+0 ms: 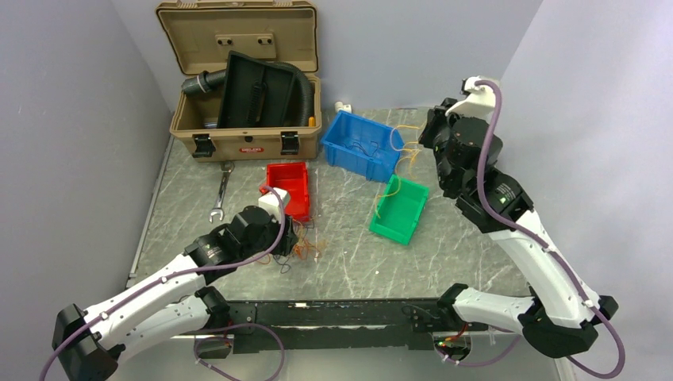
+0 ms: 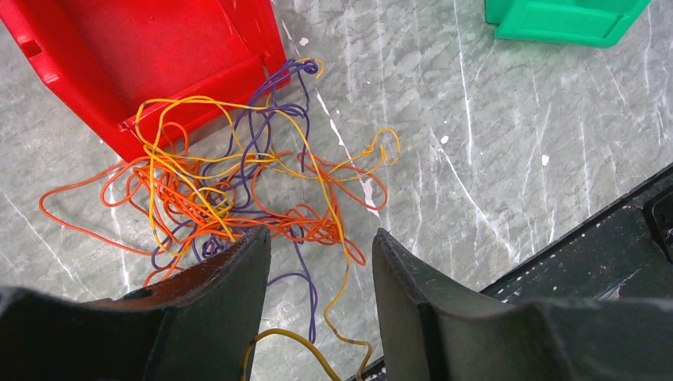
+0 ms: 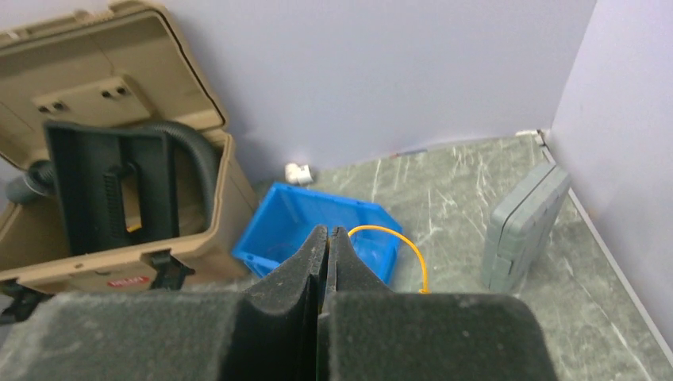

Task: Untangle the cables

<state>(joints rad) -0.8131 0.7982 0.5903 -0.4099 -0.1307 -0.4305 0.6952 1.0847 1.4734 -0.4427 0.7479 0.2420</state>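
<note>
A tangle of thin orange, yellow and purple cables [image 2: 230,198] lies on the marble table just in front of the red bin [image 2: 159,55]. In the top view the tangle [image 1: 308,248] sits beside my left gripper [image 1: 290,242]. My left gripper [image 2: 320,238] is open and hovers low over the near edge of the tangle, with a yellow and a purple strand running between the fingers. My right gripper [image 3: 328,232] is shut on a yellow cable [image 3: 401,238] and holds it up to the right of the blue bin [image 3: 294,218]. That cable [image 1: 412,151] hangs down toward the green bin [image 1: 399,210].
An open tan case [image 1: 238,95] holding a black hose stands at the back left. A wrench [image 1: 221,190] lies left of the red bin [image 1: 290,186]. A grey box [image 3: 524,226] stands by the right wall. The black rail [image 2: 603,238] runs along the near edge.
</note>
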